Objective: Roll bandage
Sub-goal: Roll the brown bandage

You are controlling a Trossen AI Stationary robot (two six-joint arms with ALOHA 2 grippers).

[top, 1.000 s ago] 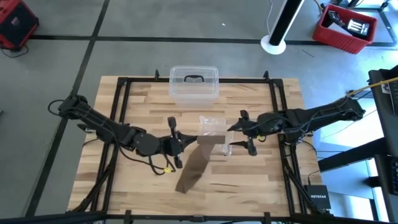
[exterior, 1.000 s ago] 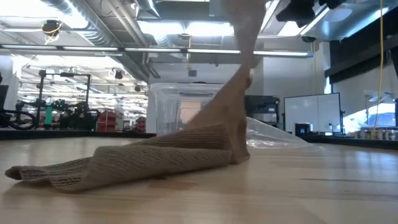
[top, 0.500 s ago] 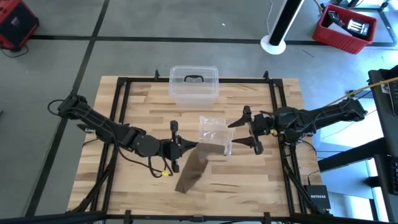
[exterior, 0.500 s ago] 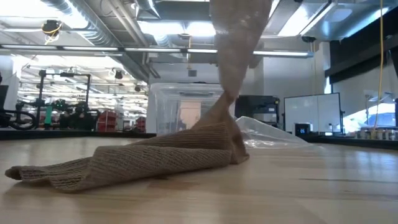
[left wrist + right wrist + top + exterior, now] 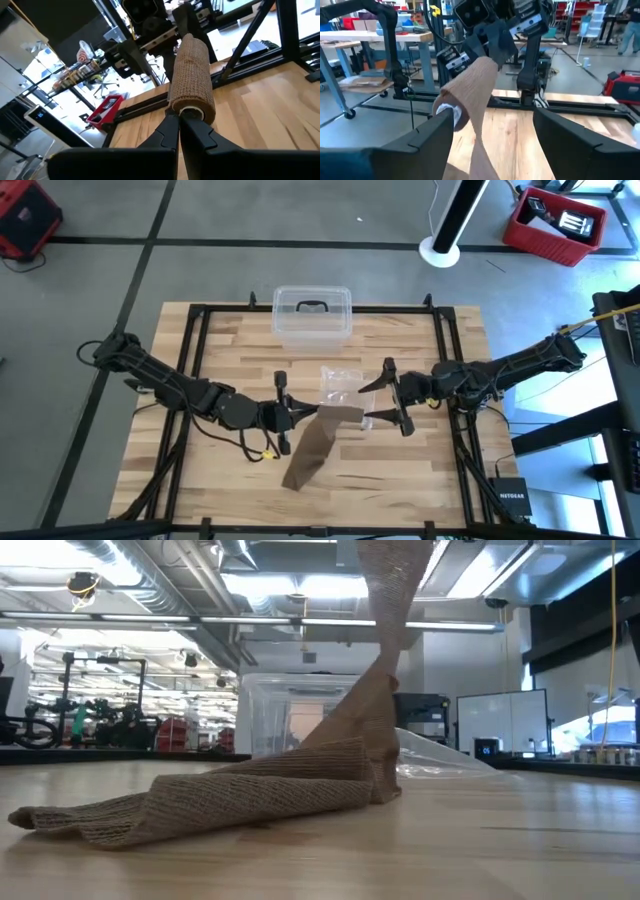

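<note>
The desk (image 5: 200, 480) carries the slack tail of the bandage (image 5: 312, 448), which trails below my jaws so it can feed upward. My left jaws (image 5: 179, 116) pinch tight on the rolled end's core, holding it aloft as a spindle. My right jaws (image 5: 388, 396) stand wide, just beside the roll, ready to guide it.

You're getting an overhead view looking down at a slant; a level tabletop view sitting close to the bandage (image 5: 230, 802); both wrist views are sharing its roll.
</note>
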